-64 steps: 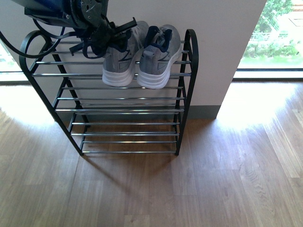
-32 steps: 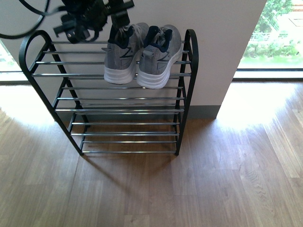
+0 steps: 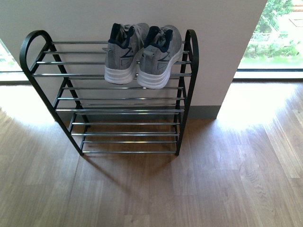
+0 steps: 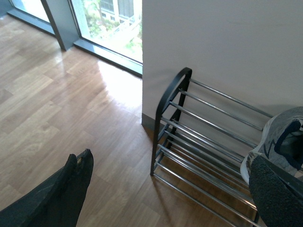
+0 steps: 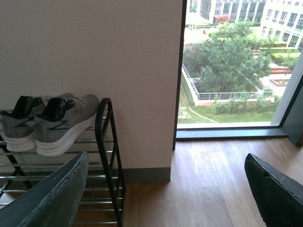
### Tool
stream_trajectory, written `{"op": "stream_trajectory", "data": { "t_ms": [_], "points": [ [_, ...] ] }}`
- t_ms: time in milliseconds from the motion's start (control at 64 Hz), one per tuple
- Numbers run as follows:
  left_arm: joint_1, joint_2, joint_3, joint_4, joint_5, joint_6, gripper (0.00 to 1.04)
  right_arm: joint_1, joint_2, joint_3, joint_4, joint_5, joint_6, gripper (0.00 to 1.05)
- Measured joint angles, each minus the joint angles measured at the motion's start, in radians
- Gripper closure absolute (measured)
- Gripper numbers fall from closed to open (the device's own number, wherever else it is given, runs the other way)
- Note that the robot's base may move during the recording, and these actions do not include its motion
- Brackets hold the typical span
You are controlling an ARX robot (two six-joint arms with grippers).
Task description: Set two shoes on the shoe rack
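Two grey knit sneakers with white soles stand side by side on the top tier of the shoe rack [image 3: 118,110], toward its right end: the left sneaker [image 3: 122,54] and the right sneaker [image 3: 158,56]. No arm shows in the front view. My left gripper [image 4: 175,194] is open and holds nothing. It hangs in front of the rack [image 4: 165,99], with one sneaker [image 4: 279,135] by its far finger. My right gripper [image 5: 165,194] is also open and holds nothing, off the rack's right side frame [image 5: 105,137]. Both sneakers [image 5: 66,118] show in that view. No sandals are in view.
The rack stands against a white wall [image 3: 222,42] with a grey skirting board [image 3: 203,112]. Wooden floor [image 3: 189,189] spreads in front. Floor-length windows [image 3: 272,38] lie to the right and left of the wall. The three lower tiers hold nothing.
The left arm, which was at the left sneaker on the top tier, rose and left the front view. The sneaker stays on the rack beside the other one.
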Motion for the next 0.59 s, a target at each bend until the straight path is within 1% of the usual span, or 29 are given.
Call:
{"op": "stream_trajectory", "data": {
  "t_ms": [47, 109, 172, 219, 297, 328, 359, 375, 391, 406, 453, 469, 516, 547, 594],
  "points": [
    [-0.045, -0.097, -0.045, -0.066, -0.072, -0.024, 0.09, 0.000, 0.000, 0.000, 0.000, 0.000, 0.000, 0.09],
    [-0.099, -0.195, -0.093, -0.145, -0.141, -0.063, 0.09, 0.000, 0.000, 0.000, 0.000, 0.000, 0.000, 0.09],
    [-0.168, -0.292, -0.137, -0.311, -0.207, -0.155, 0.09, 0.000, 0.000, 0.000, 0.000, 0.000, 0.000, 0.09],
    [-0.185, -0.314, -0.154, -0.362, -0.215, -0.204, 0.09, 0.000, 0.000, 0.000, 0.000, 0.000, 0.000, 0.09],
    [-0.190, -0.322, -0.163, -0.360, -0.204, -0.233, 0.10, 0.000, 0.000, 0.000, 0.000, 0.000, 0.000, 0.09],
    [-0.169, -0.350, -0.206, -0.243, -0.114, -0.166, 0.14, 0.000, 0.000, 0.000, 0.000, -0.001, 0.000, 0.09],
    [-0.133, -0.410, -0.297, -0.036, 0.055, -0.062, 0.21, 0.000, 0.000, 0.000, 0.000, 0.000, 0.000, 0.09],
    [-0.124, -0.426, -0.320, 0.013, 0.090, -0.031, 0.23, 0.000, 0.000, 0.000, 0.000, 0.000, 0.000, 0.09],
    [-0.105, -0.454, -0.365, 0.104, 0.156, 0.014, 0.27, 0.000, 0.000, 0.000, 0.000, 0.003, 0.000, 0.09],
    [-0.096, -0.468, -0.386, 0.148, 0.187, 0.045, 0.29, 0.000, 0.000, 0.000, 0.000, 0.003, 0.000, 0.09],
    [-0.048, -0.537, -0.478, 0.342, 0.328, 0.230, 0.39, 0.000, 0.000, 0.000, 0.000, 0.003, 0.000, 0.09],
    [-0.025, -0.565, -0.504, 0.400, 0.372, 0.298, 0.45, 0.000, 0.000, 0.000, 0.000, 0.003, 0.000, 0.09],
    [0.012, -0.603, -0.531, 0.433, 0.420, 0.369, 0.54, 0.000, 0.000, 0.000, 0.000, 0.000, 0.000, 0.09],
    [0.027, -0.618, -0.540, 0.435, 0.435, 0.392, 0.57, 0.000, 0.000, 0.000, 0.000, 0.000, 0.000, 0.09],
    [0.066, -0.654, -0.569, 0.433, 0.475, 0.442, 0.68, 0.000, 0.000, 0.000, 0.000, 0.000, 0.000, 0.09]
  ]
}}
